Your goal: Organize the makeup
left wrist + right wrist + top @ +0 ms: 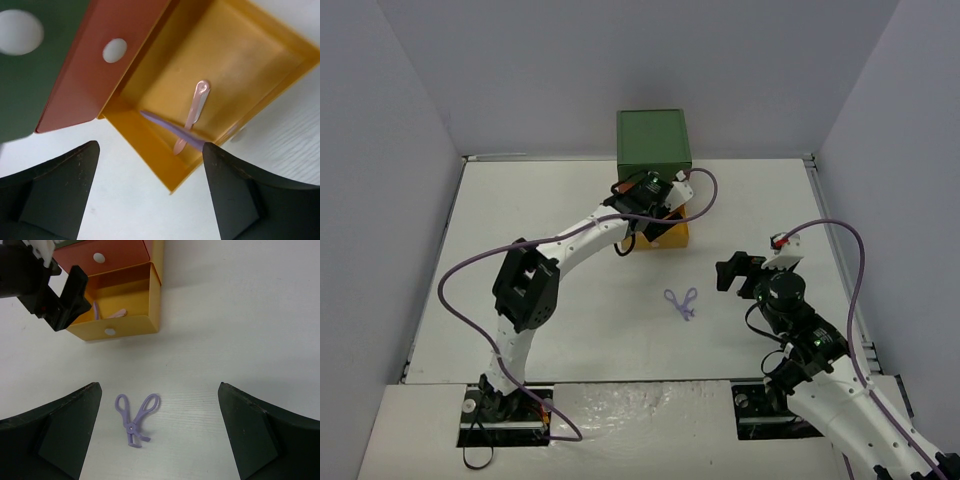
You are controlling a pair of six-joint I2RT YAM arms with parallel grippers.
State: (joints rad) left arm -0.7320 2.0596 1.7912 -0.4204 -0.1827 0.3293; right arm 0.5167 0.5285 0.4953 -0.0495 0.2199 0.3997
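A lilac scissor-shaped tool (682,302) lies on the white table, also in the right wrist view (135,417). My right gripper (740,272) is open and empty just right of it, its jaws (157,435) wide apart well above the table. The yellow drawer (150,145) stands pulled out and holds a pale pink-orange stick (192,115) and a lilac thin tool (167,127). My left gripper (655,205) is open and empty above the drawer's front corner (150,200). Sponges, discs and black-and-red sticks are out of view.
The green drawer box (654,140) stands at the table's back middle, its orange drawer (95,65) shut above the open yellow one (117,327). Grey walls close in the table on three sides. The left arm stretches diagonally across the table's left half.
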